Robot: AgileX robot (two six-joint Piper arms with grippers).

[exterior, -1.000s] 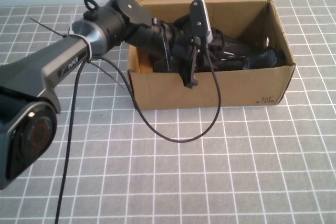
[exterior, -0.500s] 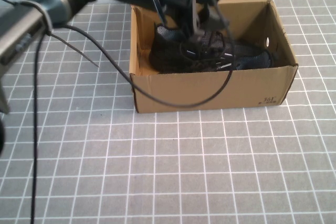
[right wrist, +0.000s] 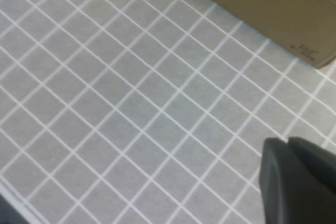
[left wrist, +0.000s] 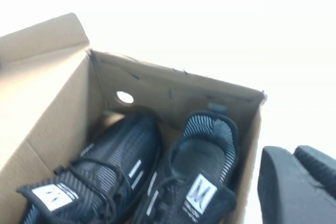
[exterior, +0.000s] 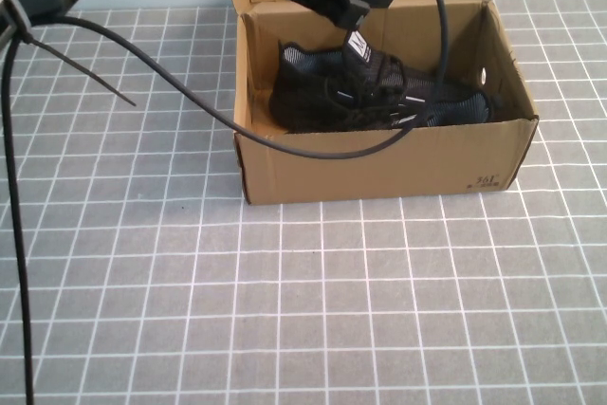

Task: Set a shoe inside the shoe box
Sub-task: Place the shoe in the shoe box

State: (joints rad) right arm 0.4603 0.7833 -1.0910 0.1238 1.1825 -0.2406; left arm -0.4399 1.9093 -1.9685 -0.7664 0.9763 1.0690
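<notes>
Now that the left gripper (exterior: 353, 7) has lifted clear above the shoe box (exterior: 379, 163), holding nothing, jaws shut, the shoe (exterior: 379, 92) lies inside beside its twin (left wrist: 197, 182), so placement looks done; the right gripper (right wrist: 299, 182) hovers over the table.

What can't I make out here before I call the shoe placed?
- Left claw: high view, dark against its own arm; the shut jaws are hard to see.
- Right claw: right wrist view, cut off by the frame edge; absent from high view.
- Shoe box floor: high view, front wall hides how the shoe and its twin rest.
</notes>
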